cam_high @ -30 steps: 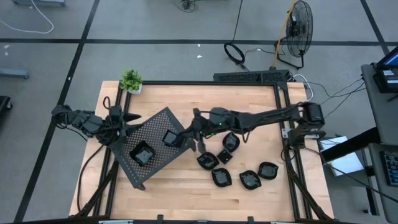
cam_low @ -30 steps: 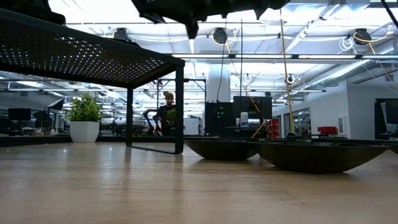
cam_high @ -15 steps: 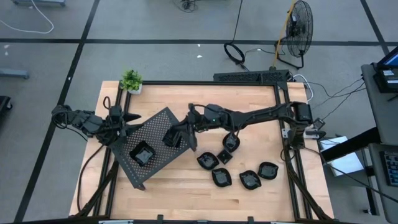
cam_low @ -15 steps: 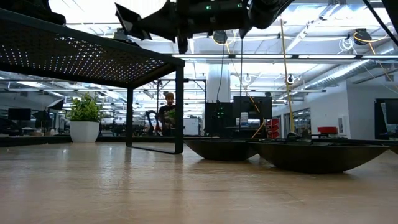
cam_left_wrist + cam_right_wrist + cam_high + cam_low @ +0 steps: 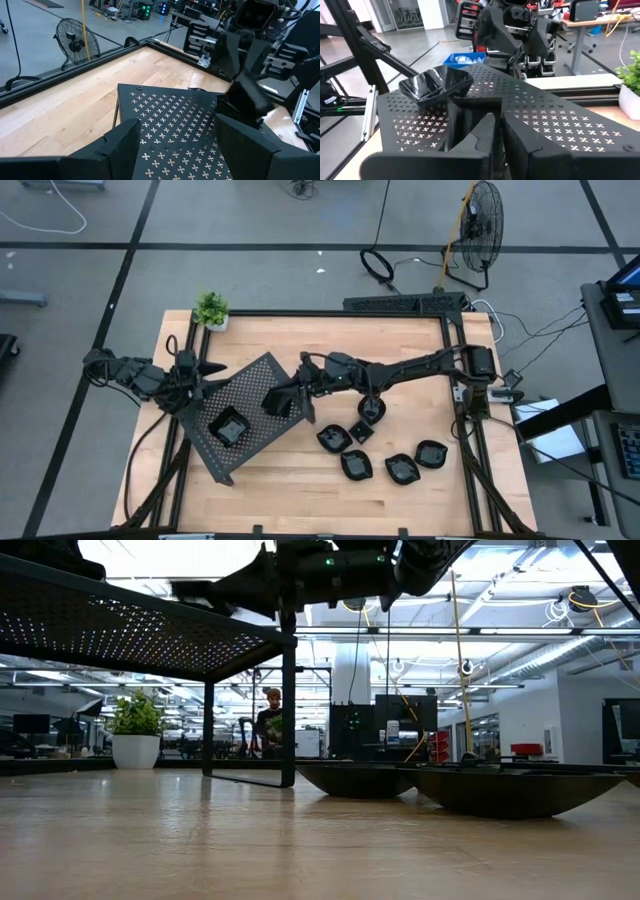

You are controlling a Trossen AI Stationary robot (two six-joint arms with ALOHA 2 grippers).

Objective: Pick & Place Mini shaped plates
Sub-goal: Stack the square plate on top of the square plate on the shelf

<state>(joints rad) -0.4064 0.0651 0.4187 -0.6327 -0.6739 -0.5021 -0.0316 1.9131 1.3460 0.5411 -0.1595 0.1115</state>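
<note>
A black perforated tray [image 5: 245, 415] stands on legs at the table's left centre. One mini shaped plate [image 5: 230, 427] lies on it. My right gripper [image 5: 298, 398] reaches in from the right and is shut on a second mini shaped plate [image 5: 277, 402] at the tray's right edge. Several more mini shaped plates [image 5: 357, 466] lie on the wood to the right. My left gripper [image 5: 175, 150] stands open at the tray's far left corner [image 5: 205, 372]; whether it touches the tray cannot be told. My right gripper pinches the plate's right-hand rim [image 5: 479, 107] between its two fingers, which come in about level from the table's right. The plate [image 5: 245, 97] slants down from the fingers toward the tray top. I cannot tell whether its lower edge [image 5: 231, 107] rests there.
A small potted plant [image 5: 211, 309] stands at the table's far left corner. A black frame rail [image 5: 330, 314] runs along the far edge and the sides. Bare wood lies at the near side, in front of the tray and the loose plates.
My right gripper has come down and a little toward the table's left, carrying the plate lower over the tray's right edge. In the low view the plate has tipped from steep to flatter.
</note>
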